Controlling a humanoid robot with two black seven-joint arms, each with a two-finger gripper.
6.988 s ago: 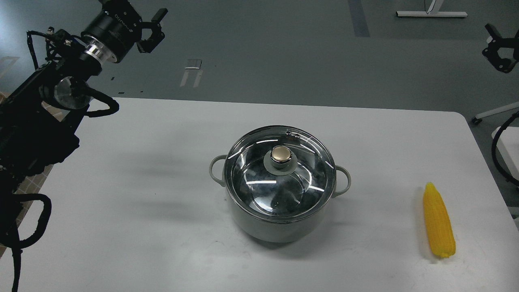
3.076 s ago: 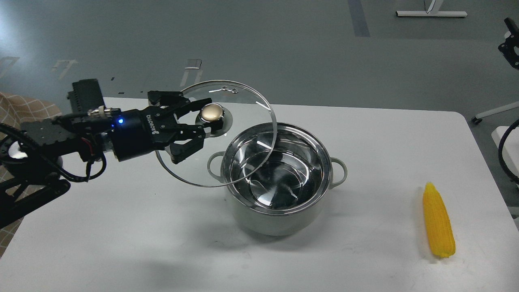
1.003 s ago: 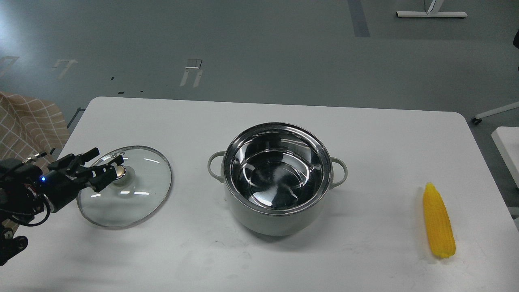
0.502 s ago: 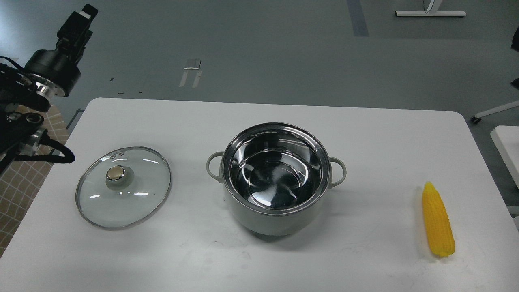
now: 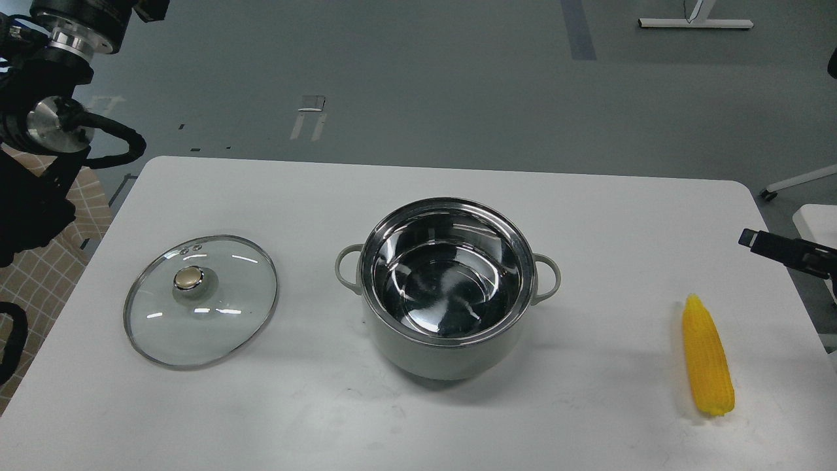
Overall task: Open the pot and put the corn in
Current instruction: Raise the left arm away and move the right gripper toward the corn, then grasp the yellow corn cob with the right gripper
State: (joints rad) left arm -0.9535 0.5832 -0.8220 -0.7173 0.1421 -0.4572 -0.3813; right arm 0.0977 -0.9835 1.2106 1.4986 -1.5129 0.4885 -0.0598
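Note:
The pot (image 5: pixel 451 358) stands open at the middle of the white table (image 5: pixel 314 405), and its shiny steel interior is empty. The glass lid with the gold knob (image 5: pixel 201 299) lies flat on the table to the pot's left. The yellow corn (image 5: pixel 706 358) lies near the table's right edge, pointed end away from me. My left arm is raised at the top left; only a dark bit of the left gripper (image 5: pixel 150 6) shows at the top edge. A dark tip of my right gripper (image 5: pixel 781 250) comes in from the right edge, beyond and above the corn, touching nothing.
A tan checked cloth (image 5: pixel 46 261) shows beside the table's left edge. A white desk leg (image 5: pixel 694 22) stands on the grey floor at the far right. A white surface corner (image 5: pixel 817 219) sits off the table's right side.

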